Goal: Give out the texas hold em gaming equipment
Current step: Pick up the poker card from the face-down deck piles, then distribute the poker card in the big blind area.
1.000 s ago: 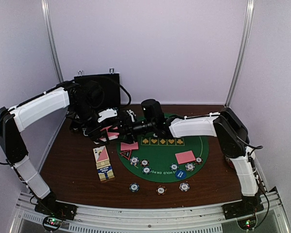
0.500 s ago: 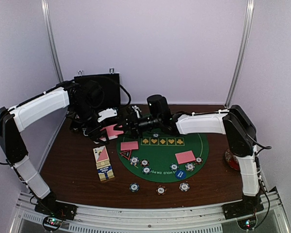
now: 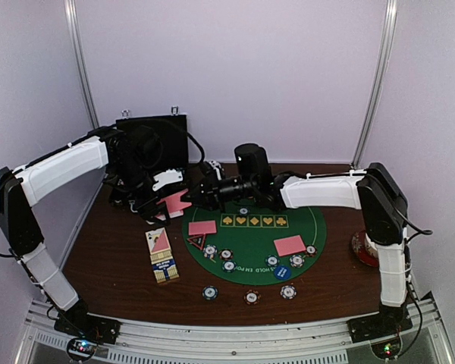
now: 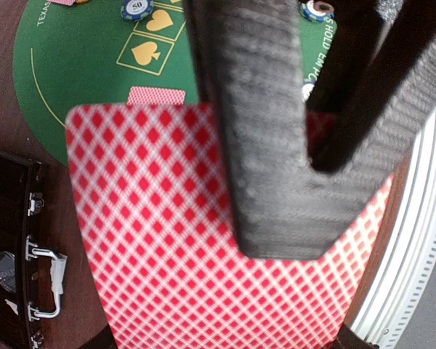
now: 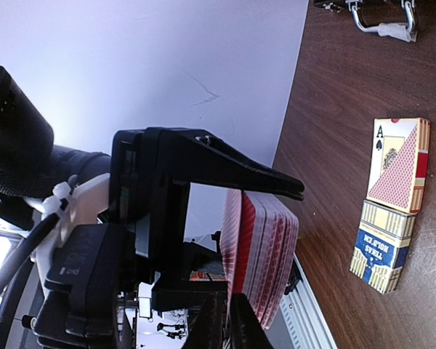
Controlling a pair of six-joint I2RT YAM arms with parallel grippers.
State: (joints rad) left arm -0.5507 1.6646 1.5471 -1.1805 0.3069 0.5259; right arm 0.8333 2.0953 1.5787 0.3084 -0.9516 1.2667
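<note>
My left gripper (image 3: 165, 199) is shut on a deck of pink-backed playing cards (image 3: 176, 202), held upright over the brown table left of the mat. In the left wrist view the deck (image 4: 152, 240) fills the frame under my black finger (image 4: 269, 174). My right gripper (image 3: 194, 195) reaches in from the right. In its wrist view its jaws (image 5: 227, 297) pinch the edge of the outermost card (image 5: 234, 233), which stands slightly apart from the deck (image 5: 272, 254). Two cards (image 3: 202, 227) (image 3: 290, 245), several poker chips (image 3: 226, 255) and a blue disc button (image 3: 281, 272) lie on the mat. Three chips (image 3: 251, 297) sit in front of it.
The round green felt mat (image 3: 250, 236) covers the table's middle. A card box (image 3: 161, 256) lies on the wood to its left, also in the right wrist view (image 5: 392, 207). The black hinged case (image 3: 152, 140) stands open at the back left. A red object (image 3: 362, 247) sits by the right arm.
My right gripper has moved up and slightly right at the deck and its jaws have closed on the edge of the outermost card. The left arm has held the deck still.
</note>
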